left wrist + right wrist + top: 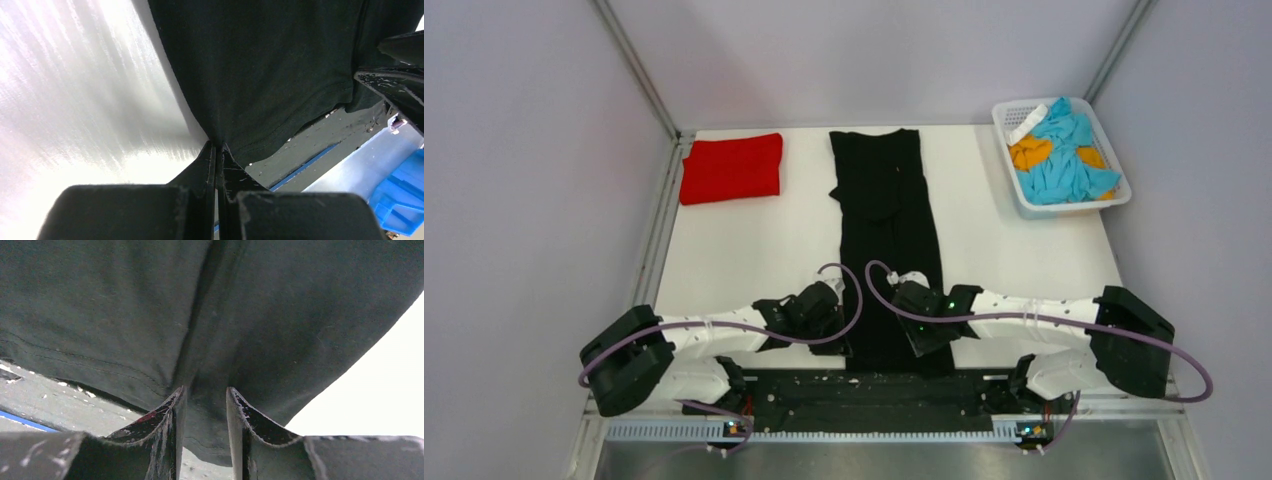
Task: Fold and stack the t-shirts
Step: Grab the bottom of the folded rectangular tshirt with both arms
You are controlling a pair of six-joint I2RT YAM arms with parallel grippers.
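Two grippers meet at the near end of a long black t-shirt. The left gripper has its fingers pressed tightly together, pinching the left corner of the shirt's hem, and the cloth draws to a point at its tips. The right gripper has its jaws apart with a clear gap between them. A soft crease of the black cloth lies across that gap, and nothing is clamped.

Seen from above, the black t-shirt is folded lengthwise into a narrow band. It runs down the middle of the white table from the far edge to the near edge, where both arms reach in from either side.

A red t-shirt lies folded into a neat rectangle at the far left corner, well apart from the black one. A white lattice basket sits at the far right corner, holding crumpled blue and orange cloths.
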